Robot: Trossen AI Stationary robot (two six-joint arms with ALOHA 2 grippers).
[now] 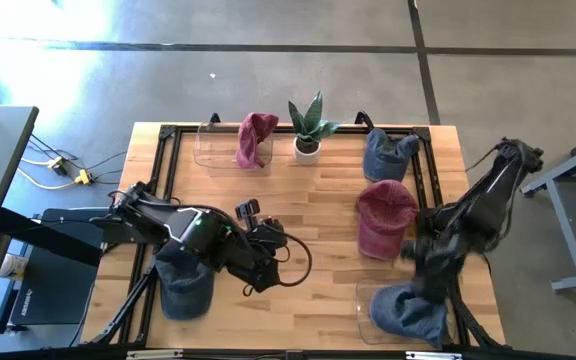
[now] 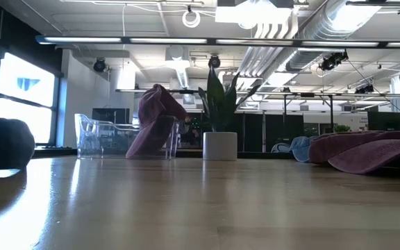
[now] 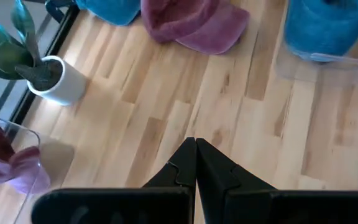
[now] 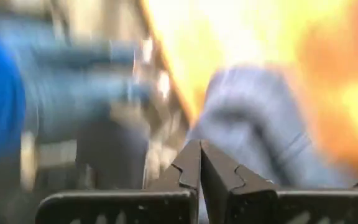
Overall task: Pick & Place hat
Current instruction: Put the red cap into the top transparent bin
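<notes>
1. Closest to the low camera is the wooden table (image 1: 308,210) itself, its pale planks filling the foreground, with a black frame running round its edges.
2. Lying across the table's left half is the left arm, and the left gripper (image 1: 268,268) is high over bare planks near the middle, fingers (image 3: 194,163) pressed together on nothing.
3. Over at the right edge the right arm comes in, and the right gripper (image 1: 430,272) hangs just above the blue-grey hat (image 1: 408,312) at the near right corner; its fingers (image 4: 197,163) are pressed together too, empty, with grey-blue cloth blurred right beneath them.
4. That blue-grey hat sits partly in a clear bin (image 1: 364,306) at the front edge.
5. Just beyond the right gripper, towards the table's middle, lies the maroon hat (image 1: 385,217), flat on the planks and apart from both grippers.
6. A dark blue hat (image 1: 184,285) rests at the near left, under the left arm.
7. At the far right a blue hat (image 1: 386,152) is draped by the frame.
8. Far left, a second maroon hat (image 1: 255,138) hangs over the wall of another clear bin (image 1: 206,146).
9. Between those two stands a small potted plant (image 1: 308,130) in a white pot, upright.
</notes>
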